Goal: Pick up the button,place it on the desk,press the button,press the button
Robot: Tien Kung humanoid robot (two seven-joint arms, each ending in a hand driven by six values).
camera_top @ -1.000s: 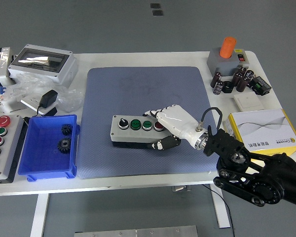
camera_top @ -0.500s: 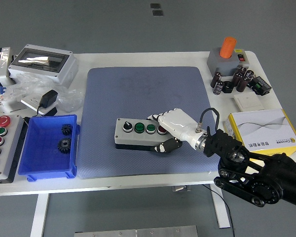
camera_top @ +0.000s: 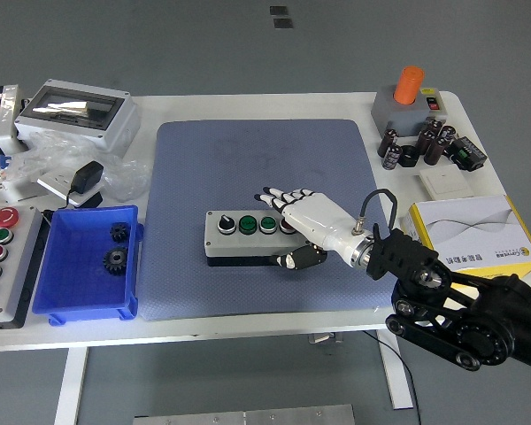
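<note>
The right hand [camera_top: 294,221] is being opened over the right end of the button box [camera_top: 248,235]: the fingers [camera_top: 280,196], curled over the box top a second ago, are now being spread and lifted toward the upper left, with the thumb being kept low at the box's near side. The button box is being left slightly shifted, from left of frame centre toward the right by half a second ago, then marginally back left and up now.
</note>
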